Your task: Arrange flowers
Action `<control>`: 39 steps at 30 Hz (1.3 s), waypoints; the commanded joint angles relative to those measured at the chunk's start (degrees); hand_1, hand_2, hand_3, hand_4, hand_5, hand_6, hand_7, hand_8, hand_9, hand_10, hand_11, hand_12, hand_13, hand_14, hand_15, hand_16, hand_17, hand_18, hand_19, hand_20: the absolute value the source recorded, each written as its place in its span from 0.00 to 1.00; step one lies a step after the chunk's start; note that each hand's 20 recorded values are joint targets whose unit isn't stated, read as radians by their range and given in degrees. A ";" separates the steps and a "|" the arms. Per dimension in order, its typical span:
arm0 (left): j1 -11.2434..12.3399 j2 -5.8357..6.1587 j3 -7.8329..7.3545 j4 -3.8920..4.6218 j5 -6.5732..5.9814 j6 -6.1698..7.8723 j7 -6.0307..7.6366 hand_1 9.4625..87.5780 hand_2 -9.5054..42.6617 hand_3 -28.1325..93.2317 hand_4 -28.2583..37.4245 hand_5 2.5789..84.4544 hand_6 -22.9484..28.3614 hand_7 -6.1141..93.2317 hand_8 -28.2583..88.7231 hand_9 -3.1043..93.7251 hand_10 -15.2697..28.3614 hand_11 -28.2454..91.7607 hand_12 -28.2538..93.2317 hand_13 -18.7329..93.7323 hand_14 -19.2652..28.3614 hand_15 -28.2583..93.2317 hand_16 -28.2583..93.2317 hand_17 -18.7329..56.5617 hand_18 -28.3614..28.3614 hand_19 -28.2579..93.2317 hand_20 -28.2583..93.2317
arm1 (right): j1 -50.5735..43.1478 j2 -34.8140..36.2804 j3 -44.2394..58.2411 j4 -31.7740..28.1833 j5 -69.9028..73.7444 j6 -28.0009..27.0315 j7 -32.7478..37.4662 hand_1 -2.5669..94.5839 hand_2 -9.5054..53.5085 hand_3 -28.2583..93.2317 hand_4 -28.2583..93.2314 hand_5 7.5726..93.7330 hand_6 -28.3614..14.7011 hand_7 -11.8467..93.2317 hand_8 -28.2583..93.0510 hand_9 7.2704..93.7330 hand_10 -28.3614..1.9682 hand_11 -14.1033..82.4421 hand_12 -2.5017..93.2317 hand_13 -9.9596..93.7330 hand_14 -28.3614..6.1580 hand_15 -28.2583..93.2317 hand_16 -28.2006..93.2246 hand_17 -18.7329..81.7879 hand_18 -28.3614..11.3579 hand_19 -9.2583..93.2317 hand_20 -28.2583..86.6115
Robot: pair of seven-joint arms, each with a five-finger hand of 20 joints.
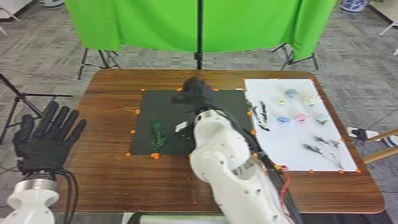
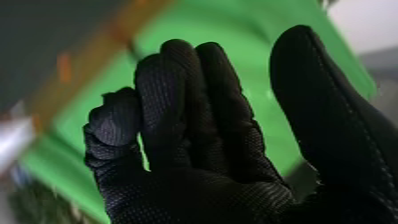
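In the head view, a green cloth (image 1: 151,25) hangs beyond the brown table (image 1: 102,185). Small blue, pink and whitish flowers (image 1: 300,118) lie on the white sheet (image 1: 284,152) at right; a slender, leafy green sprig (image 1: 158,132) lies on the black mat (image 1: 182,149). The right hand (image 1: 194,94) is above the mat's far part; the left hand (image 1: 43,150), beside the table, is released, fingers straight.

In the right wrist view, the right hand's fingers are relaxed, thumb apart, grasping nothing.

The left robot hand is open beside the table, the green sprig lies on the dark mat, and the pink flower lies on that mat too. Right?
The pink flower is on the white sheet, per the head view. The left robot hand is open beside the table, and the green sprig lies on the dark mat.
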 commanded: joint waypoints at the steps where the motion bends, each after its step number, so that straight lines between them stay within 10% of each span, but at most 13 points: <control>1: 2.63 -1.15 -0.75 -1.67 0.92 -1.16 1.69 0.21 0.42 0.81 0.00 0.48 0.59 0.14 0.18 0.40 0.67 0.32 0.32 0.40 0.69 0.37 0.22 0.21 0.75 0.44 0.35 | -5.95 23.17 16.47 -8.22 -8.44 -4.25 5.42 0.48 0.00 0.88 0.05 0.56 0.39 0.37 0.16 0.58 0.10 0.40 0.25 0.64 0.24 0.77 0.46 0.55 0.00 0.99 0.57; 13: 3.15 -0.42 -0.72 -2.08 -0.28 -1.17 3.53 0.21 0.42 0.82 0.00 0.48 0.59 0.14 0.18 0.40 0.67 0.32 0.32 0.40 0.68 0.38 0.22 0.21 0.75 0.44 0.35 | -24.03 32.50 38.99 -12.95 1.62 -10.72 12.05 0.46 0.00 0.88 0.02 0.51 0.36 0.26 0.18 0.47 0.09 0.29 0.21 0.56 0.21 0.68 0.40 0.47 0.00 0.91 0.54; 22: 1.57 0.40 -0.43 -1.63 -0.36 -0.88 2.69 0.22 0.42 0.82 0.00 0.48 0.59 0.14 0.18 0.42 0.67 0.33 0.33 0.43 0.69 0.42 0.23 0.21 0.76 0.45 0.37 | -31.06 32.72 43.50 -17.37 8.02 -19.05 12.88 0.47 0.00 0.79 0.00 0.50 0.37 0.23 0.18 0.51 0.15 0.30 0.21 0.56 0.23 0.68 0.39 0.47 0.00 0.92 0.56; 39: 3.14 0.15 -0.67 -2.42 -0.45 0.23 2.44 0.22 0.42 0.82 0.00 0.49 0.59 0.15 0.18 0.42 0.66 0.34 0.34 0.43 0.69 0.43 0.22 0.22 0.76 0.45 0.36 | -32.95 32.01 40.23 -14.07 4.72 -17.33 10.18 0.58 0.00 0.79 0.00 0.67 0.62 0.29 0.14 0.63 0.31 0.34 0.23 0.62 0.33 0.70 0.43 0.49 0.05 0.92 0.60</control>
